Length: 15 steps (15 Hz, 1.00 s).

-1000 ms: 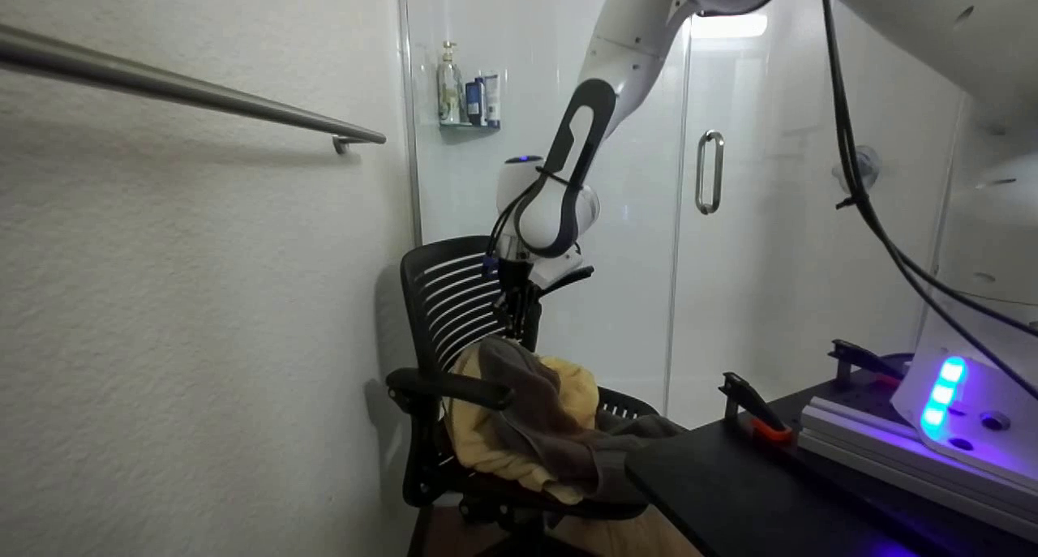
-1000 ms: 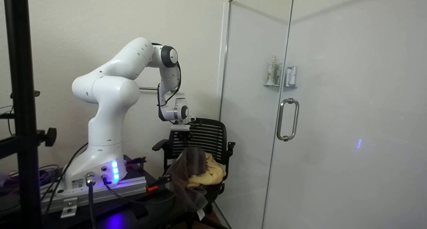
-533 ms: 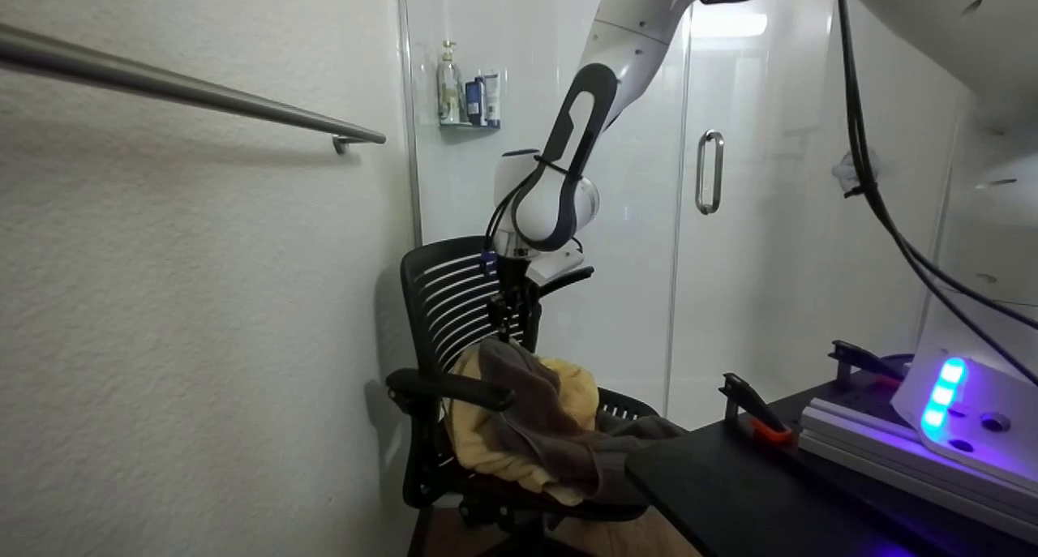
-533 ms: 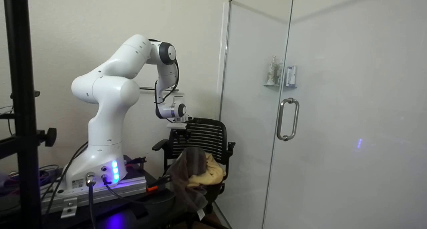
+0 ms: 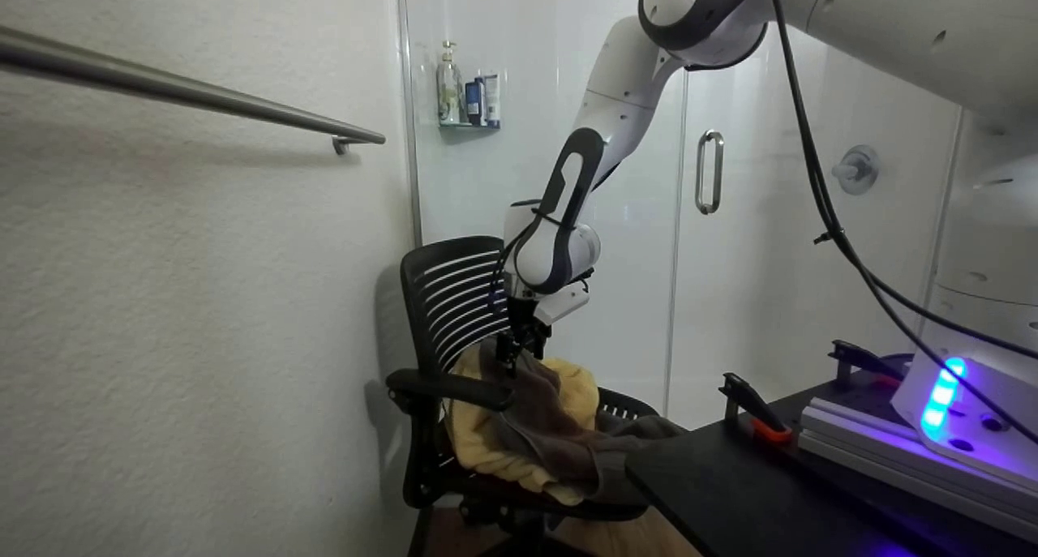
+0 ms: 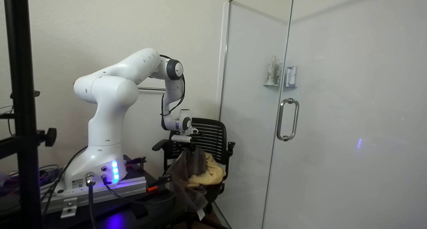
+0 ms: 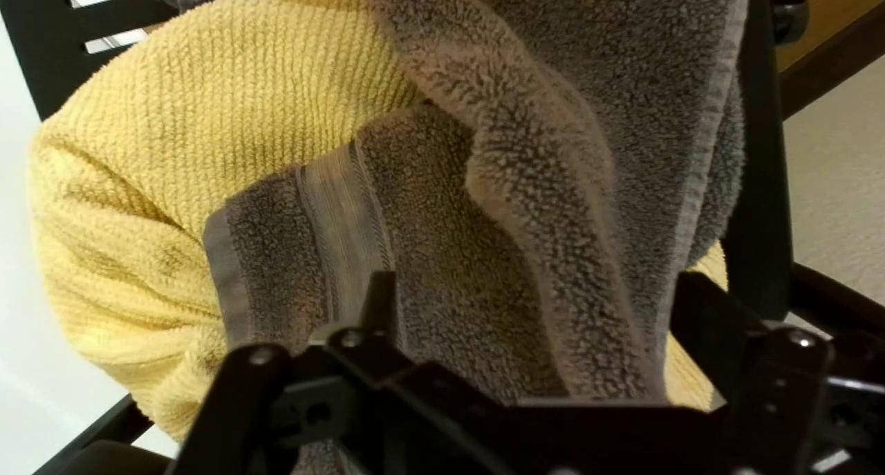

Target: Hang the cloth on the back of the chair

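Wrist view: the hand (image 7: 538, 292), spread wide, is poised over the gray cloth (image 7: 449, 254), heaped with a yellow towel (image 7: 228, 101) on the chair seat (image 7: 52, 53), so a deep pinch of gray alone should carry cleanest to the backrest (image 6: 209, 138).

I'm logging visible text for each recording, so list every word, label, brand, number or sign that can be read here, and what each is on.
No text can be read in any view.
Label on the robot base: too small to read.
White tag at the lower edge of the grey cloth: too small to tell if printed.
Pump bottle, blue container and white container on the shelf: any print too small to read.
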Available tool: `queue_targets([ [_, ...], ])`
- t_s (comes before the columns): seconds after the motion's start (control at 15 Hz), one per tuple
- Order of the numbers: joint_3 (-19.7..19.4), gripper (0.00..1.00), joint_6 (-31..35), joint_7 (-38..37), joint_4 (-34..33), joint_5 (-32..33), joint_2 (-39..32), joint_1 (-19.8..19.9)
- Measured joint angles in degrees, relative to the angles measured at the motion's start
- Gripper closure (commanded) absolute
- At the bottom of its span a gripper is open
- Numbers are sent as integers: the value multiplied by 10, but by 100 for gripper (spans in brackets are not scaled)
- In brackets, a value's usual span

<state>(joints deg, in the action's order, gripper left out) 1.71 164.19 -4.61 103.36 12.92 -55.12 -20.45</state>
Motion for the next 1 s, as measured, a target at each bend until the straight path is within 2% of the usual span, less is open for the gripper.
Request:
queue_targets([
  [0.27,24,64,-13,35,-75,-5,-64,28],
  [0.53,39,100,-30,52,-125,-10,-98,41],
  [1.0,56,100,-53,63,-162,-22,-120,51],
])
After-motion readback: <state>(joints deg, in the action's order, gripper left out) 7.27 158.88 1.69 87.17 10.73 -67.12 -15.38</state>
